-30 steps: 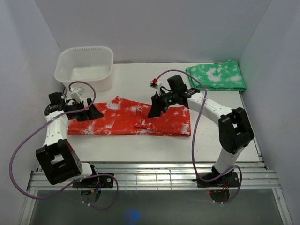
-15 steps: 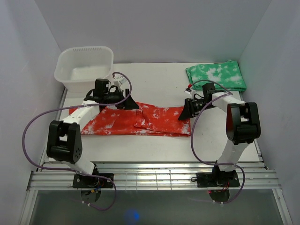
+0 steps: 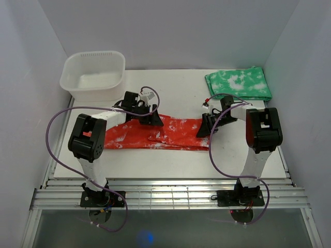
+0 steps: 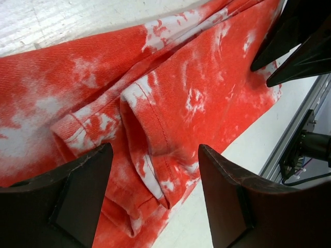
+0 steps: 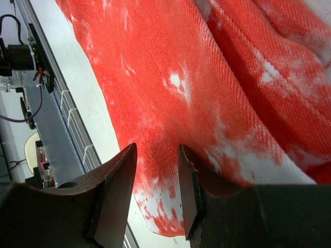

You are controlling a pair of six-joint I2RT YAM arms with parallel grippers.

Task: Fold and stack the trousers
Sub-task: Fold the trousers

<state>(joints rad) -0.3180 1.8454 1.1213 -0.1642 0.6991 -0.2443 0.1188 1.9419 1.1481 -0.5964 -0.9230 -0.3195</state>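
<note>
The red-orange trousers [image 3: 176, 135] with white blotches lie lengthways across the middle of the table. My left gripper [image 3: 153, 120] is low over their middle, jaws wide open. In the left wrist view [image 4: 155, 204] a doubled-over hem of the trousers [image 4: 150, 129] lies between the fingers [image 4: 232, 201]. My right gripper [image 3: 205, 127] is at the trousers' right end. In the right wrist view [image 5: 155, 191] its jaws stand a little apart, just above the cloth's corner [image 5: 170, 67], and grip nothing.
A folded green cloth [image 3: 239, 84] with white blotches lies at the back right. A white tub [image 3: 93, 75] stands at the back left. The white table [image 3: 155, 165] ends in metal rails at the near edge.
My left gripper swept right from the trousers' left end to their middle, and the cloth's left end stayed where it was. My right gripper moved from the middle to the right end.
</note>
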